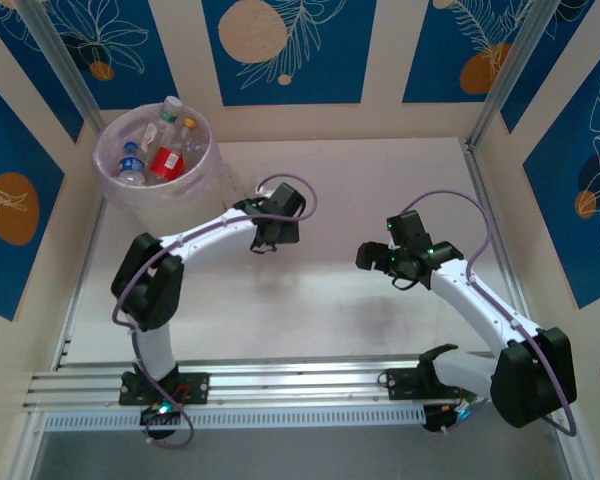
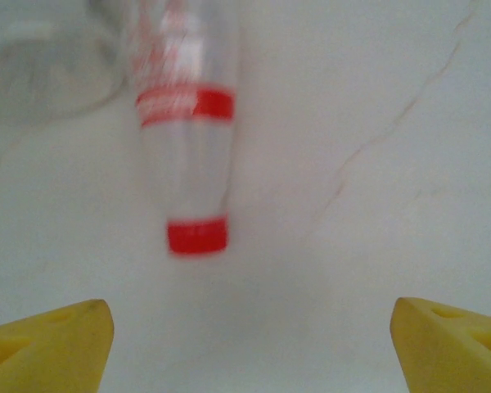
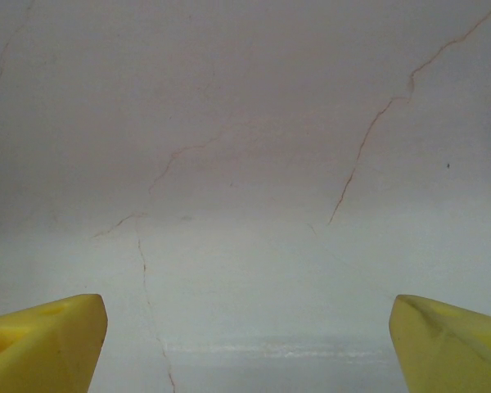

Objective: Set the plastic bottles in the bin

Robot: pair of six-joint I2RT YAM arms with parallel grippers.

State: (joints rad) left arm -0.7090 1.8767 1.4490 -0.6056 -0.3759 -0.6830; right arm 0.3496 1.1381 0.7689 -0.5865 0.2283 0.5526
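Translucent pink bin (image 1: 170, 205) far left, several bottles (image 1: 165, 160) inside, blurred red-capped clear bottle (image 2: 188, 164) nearby

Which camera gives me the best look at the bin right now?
Top external: the whole bin, rim and plastic bottles inside, is sharp. The left wrist catches a blurred translucent curve at top left, probably its wall.

Left gripper (image 2: 251, 332) jaws wide apart, right gripper (image 3: 250, 327) likewise spread

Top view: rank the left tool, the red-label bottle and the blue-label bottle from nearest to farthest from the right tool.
From the right tool:
1. Left tool, mid-table, to its left.
2. Red-label bottle, in the middle of the bin.
3. Blue-label bottle, at the bin's left side.
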